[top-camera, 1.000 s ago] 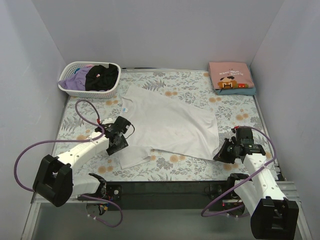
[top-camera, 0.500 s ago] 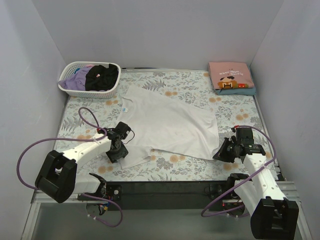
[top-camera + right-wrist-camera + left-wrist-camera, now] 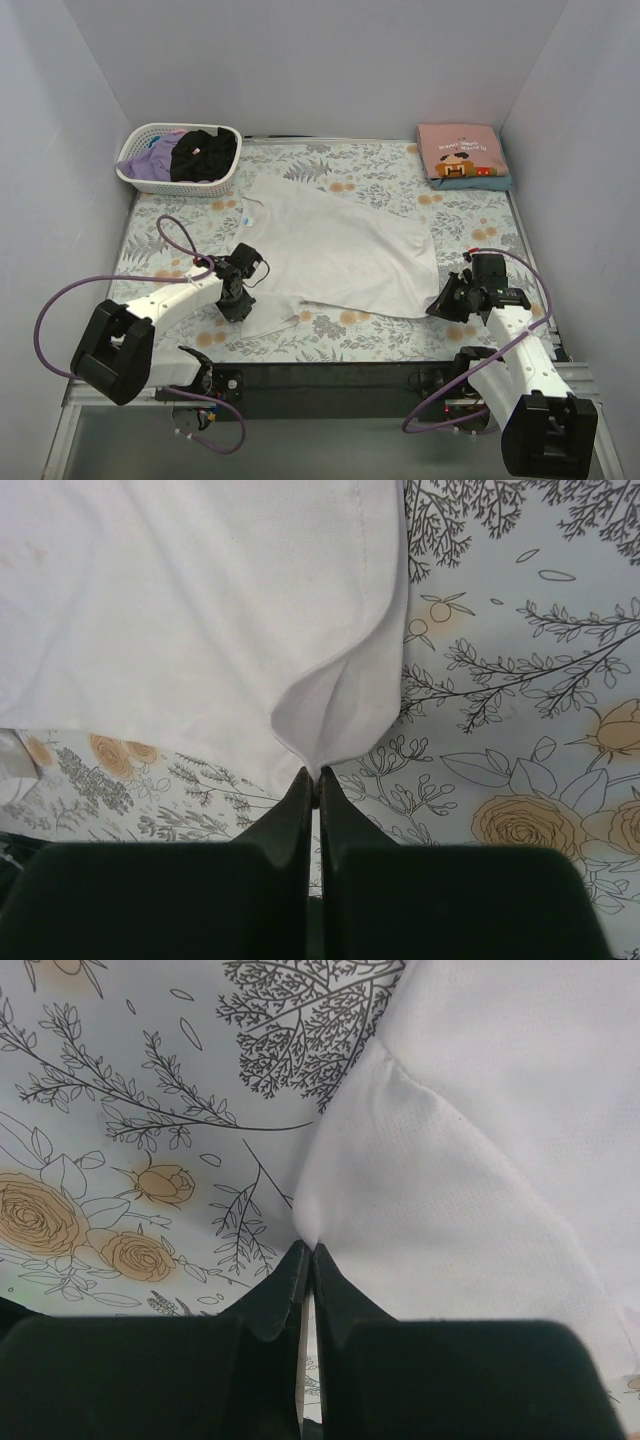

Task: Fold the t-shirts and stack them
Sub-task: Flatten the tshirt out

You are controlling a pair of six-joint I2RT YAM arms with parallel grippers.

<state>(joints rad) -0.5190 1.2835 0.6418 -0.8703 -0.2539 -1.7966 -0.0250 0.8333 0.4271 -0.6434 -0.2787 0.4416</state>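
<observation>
White soft cloth to handle here: the white t-shirt (image 3: 335,250), spread flat mid-table on the floral table cloth (image 3: 160,250), between the basket (image 3: 135,175) at far left and the folded pink tee (image 3: 460,150) at far right. Pinched at both near corners: left gripper (image 3: 307,1250) clenched on the near-left edge by a seam, right gripper (image 3: 313,775) clenched on the near-right hem corner, with a small peak of fabric at each. Looks like the start of a fold. Lift both together, only just off the table cloth. Keep the edge between them taut, carry it toward the far side and lay it down level, to avoid dragging or bunching the layer beneath.
</observation>
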